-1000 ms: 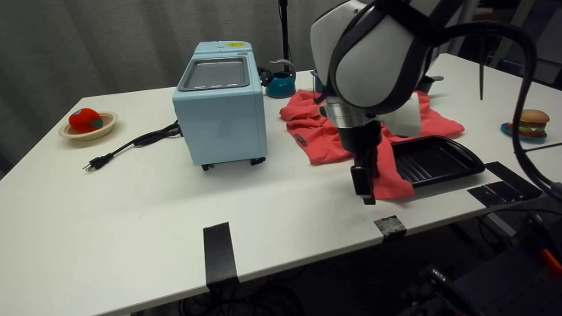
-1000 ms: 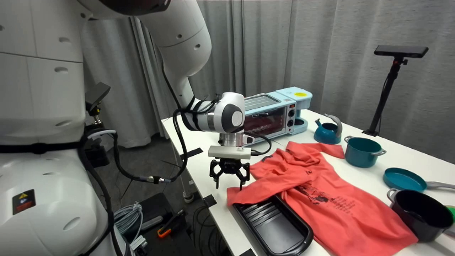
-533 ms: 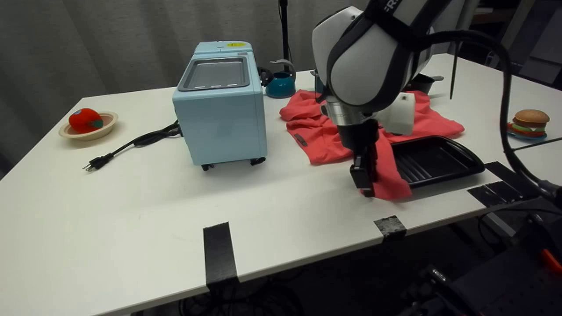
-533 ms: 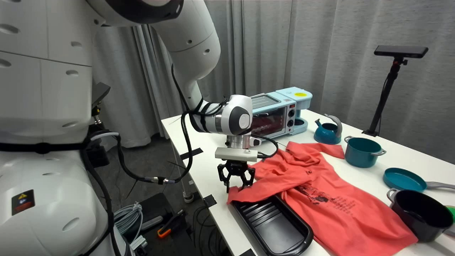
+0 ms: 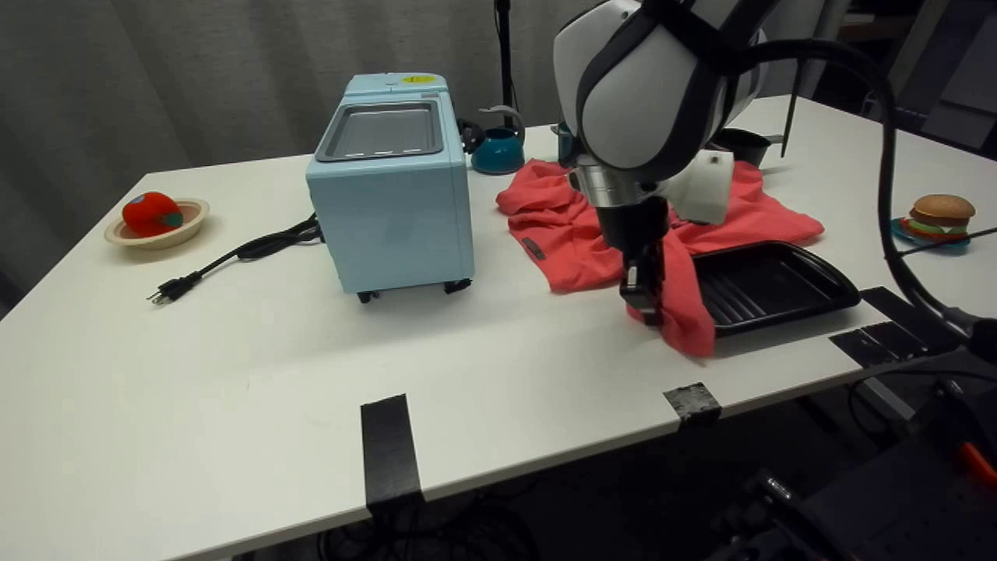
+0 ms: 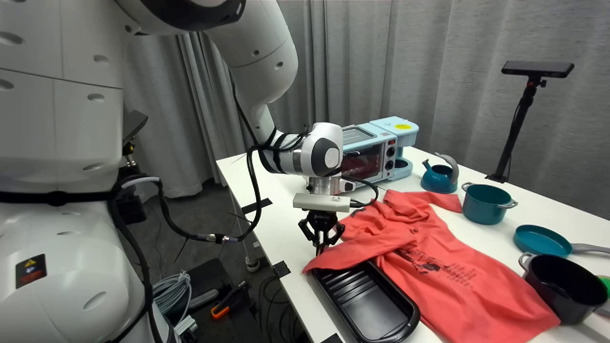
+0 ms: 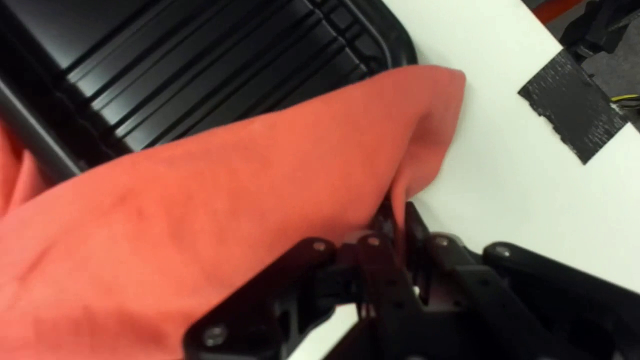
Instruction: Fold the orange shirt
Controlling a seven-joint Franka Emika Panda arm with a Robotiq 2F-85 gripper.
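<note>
The orange shirt point(image 6: 448, 267), a coral-red tee with dark print on its front, lies spread over the table with creases near its collar. One sleeve point(image 7: 225, 200) stretches across the end of a black baking tray. At that sleeve's edge my gripper point(image 7: 398, 206) is shut, a narrow fold of cloth pinched between its two black fingers. The sleeve's end hangs bunched beside the fingertips, close above the table. In an exterior view the gripper point(image 5: 651, 315) and arm hide part of the shirt; the fingertips point(image 6: 320, 251) meet the sleeve in an exterior view too.
The black baking tray point(image 6: 376, 305) sits partly under the shirt, near the table's front edge. A light-blue toaster oven point(image 5: 393, 218) stands close to the arm. A teal kettle point(image 6: 437, 180), teal pot point(image 6: 486, 205), teal pan point(image 6: 541, 239) and black pot point(image 6: 562, 290) line the shirt's far side.
The jaws have gone from wide open to shut on the sleeve. My gripper has shifted over the sleeve, and the sleeve's edge is now gathered and lifted.
</note>
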